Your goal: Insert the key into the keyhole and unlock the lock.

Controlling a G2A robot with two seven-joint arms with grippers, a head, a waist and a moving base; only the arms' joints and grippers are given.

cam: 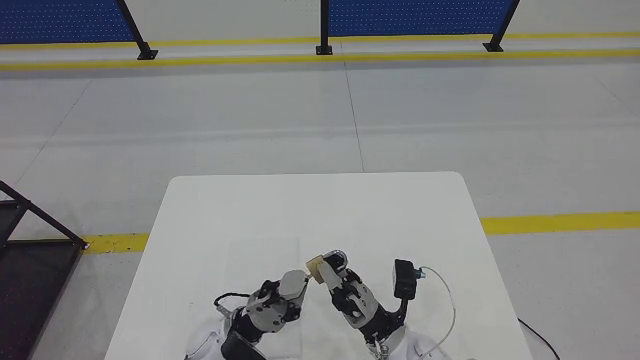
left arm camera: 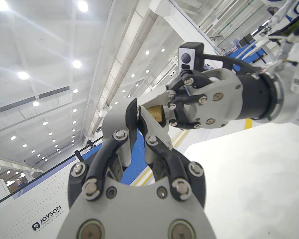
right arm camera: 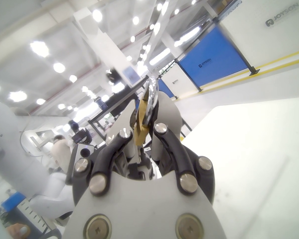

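1. While both arms hang above the near edge of the bench (cam: 300,210), my right end effector (right arm camera: 147,114) is clamped on the lock (right arm camera: 140,125). The brass body is pinched between its fingers, and the chrome shackle (right arm camera: 151,94) points away from the wrist.
2. My left end effector (left arm camera: 138,118) is narrowed to a thin slit. A sliver of metal at its tips I take for the key (left arm camera: 139,108), though little of it shows.
3. Seen from the left wrist, the lock lies straight ahead of my left fingertips, its brass end touching them or just beside. The two end effectors meet at roughly a right angle, both raised off the bench.
4. The key's long axis, as far as I can judge, runs along my left fingers toward the brass body. The coming move turns on that line meeting the keyhole squarely.
5. The keyhole is hidden behind the fingertips, so I cannot tell whether the key is seated or only resting on the face.
6. My judgement is that the left arm does the pushing and turning while the right only braces. A slight tilt between key and lock could jam the blade or twist the lock in its grip.
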